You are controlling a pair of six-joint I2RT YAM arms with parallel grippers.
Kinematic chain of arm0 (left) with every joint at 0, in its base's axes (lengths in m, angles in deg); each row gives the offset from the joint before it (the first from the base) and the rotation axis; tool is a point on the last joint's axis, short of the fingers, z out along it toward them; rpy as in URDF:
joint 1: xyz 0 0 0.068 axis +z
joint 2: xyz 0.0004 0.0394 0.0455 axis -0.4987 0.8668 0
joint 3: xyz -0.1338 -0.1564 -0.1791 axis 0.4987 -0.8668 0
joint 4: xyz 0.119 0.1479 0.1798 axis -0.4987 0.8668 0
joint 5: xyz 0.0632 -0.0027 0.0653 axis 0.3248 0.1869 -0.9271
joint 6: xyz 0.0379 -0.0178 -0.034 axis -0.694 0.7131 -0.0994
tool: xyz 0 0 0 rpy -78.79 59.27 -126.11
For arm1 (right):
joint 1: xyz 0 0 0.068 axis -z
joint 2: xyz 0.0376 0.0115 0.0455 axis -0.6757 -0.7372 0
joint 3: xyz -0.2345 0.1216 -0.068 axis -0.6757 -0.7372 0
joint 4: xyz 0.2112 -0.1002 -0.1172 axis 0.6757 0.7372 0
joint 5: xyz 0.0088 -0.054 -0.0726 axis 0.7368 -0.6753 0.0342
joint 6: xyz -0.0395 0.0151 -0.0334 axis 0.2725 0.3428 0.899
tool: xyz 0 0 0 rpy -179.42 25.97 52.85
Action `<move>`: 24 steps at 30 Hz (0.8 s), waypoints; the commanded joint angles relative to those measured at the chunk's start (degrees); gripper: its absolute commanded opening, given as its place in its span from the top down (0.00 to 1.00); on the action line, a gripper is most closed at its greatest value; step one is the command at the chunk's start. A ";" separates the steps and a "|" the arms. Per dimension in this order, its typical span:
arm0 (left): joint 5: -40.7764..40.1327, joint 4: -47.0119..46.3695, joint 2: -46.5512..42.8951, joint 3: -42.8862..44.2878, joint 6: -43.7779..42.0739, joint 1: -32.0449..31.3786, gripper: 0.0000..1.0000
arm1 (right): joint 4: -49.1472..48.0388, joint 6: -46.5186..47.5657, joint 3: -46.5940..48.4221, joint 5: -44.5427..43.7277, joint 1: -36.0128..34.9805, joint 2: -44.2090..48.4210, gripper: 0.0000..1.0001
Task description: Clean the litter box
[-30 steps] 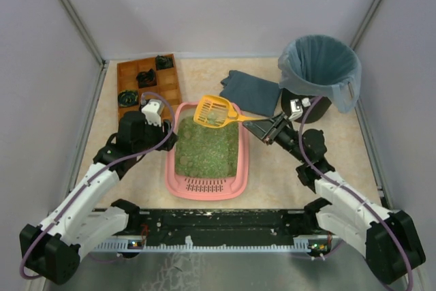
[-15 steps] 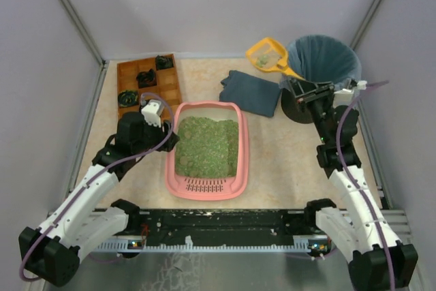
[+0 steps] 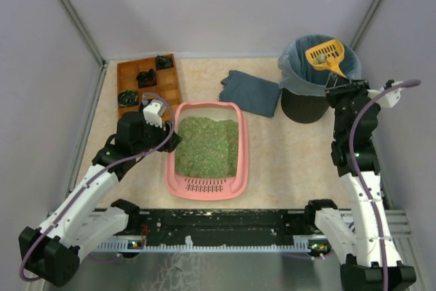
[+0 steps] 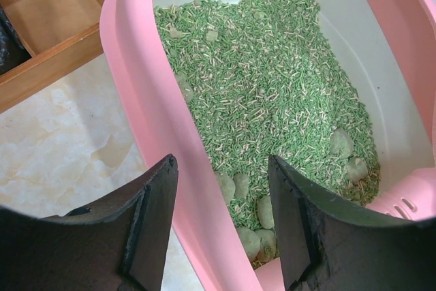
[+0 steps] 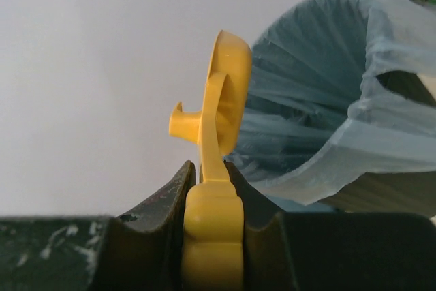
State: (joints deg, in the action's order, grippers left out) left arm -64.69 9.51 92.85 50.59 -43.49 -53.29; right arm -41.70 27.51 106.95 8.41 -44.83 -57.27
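Observation:
The pink litter box (image 3: 204,192) lies mid-table with green litter (image 3: 208,144) in it. My left gripper (image 3: 169,140) is at its left wall. In the left wrist view the jaws stand open (image 4: 221,161) astride that pink wall (image 4: 129,66), one finger outside and one over the litter, where several grey clumps (image 4: 340,144) lie. My right gripper (image 3: 340,86) is shut on the handle of a yellow slotted scoop (image 3: 324,55), whose head hangs over the mouth of the black bin (image 3: 300,103). The right wrist view shows the scoop (image 5: 225,100) edge-on, gripped (image 5: 211,175) at the handle.
A brown wooden compartment tray (image 3: 129,73) with dark items stands at the back left. A folded blue-grey cloth (image 3: 251,92) lies between the litter box and the bin. The bin's blue-grey bag (image 3: 289,66) drapes over its rim. Enclosure walls close in on both sides.
My right arm has swung the scoop from above the far end of the litter box, rightwards, to over the bin. The left arm and the box have stayed put.

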 commanded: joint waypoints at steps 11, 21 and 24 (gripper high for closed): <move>1.25 -1.54 -0.05 -0.64 -0.64 0.14 0.39 | 22.69 44.50 26.63 6.24 0.39 -18.56 1.00; 1.25 -1.45 0.52 -0.60 -0.59 0.20 0.39 | 20.18 52.19 29.88 8.07 0.39 -17.60 1.00; 1.31 -1.37 0.70 -0.55 -0.62 0.12 0.40 | 7.98 48.45 21.66 14.67 0.33 -8.74 1.00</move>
State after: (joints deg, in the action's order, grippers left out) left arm -64.03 9.51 93.35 50.59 -43.55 -53.29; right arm -19.38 77.11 134.12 15.47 -44.83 -76.18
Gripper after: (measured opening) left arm 0.603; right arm 0.204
